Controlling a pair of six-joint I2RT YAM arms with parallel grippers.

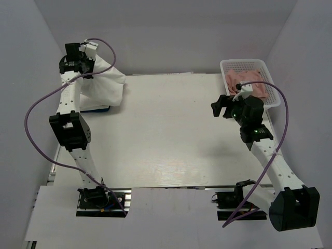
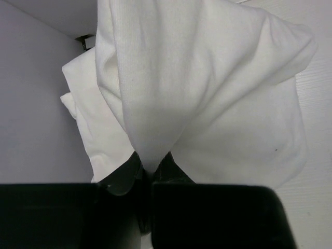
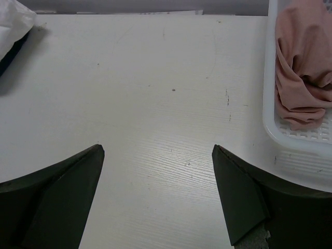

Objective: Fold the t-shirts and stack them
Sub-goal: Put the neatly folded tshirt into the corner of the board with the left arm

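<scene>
The left gripper (image 1: pixel 78 62) is clenching a bunched fold of a white t-shirt (image 1: pixel 105 84) at the table's (image 1: pixel 166 140) far-left corner. The cloth is fanning out from the pinch, its long axis running away from the fingers towards the table's middle, and its lower edge is resting on a dark blue object (image 1: pixel 96 109). The right gripper (image 1: pixel 221 108) is hovering with its fingers spread wide over bare tabletop, just beside a white basket (image 1: pixel 249 62) holding pink cloth (image 1: pixel 248 81). Wide room is lying between the two arms.
</scene>
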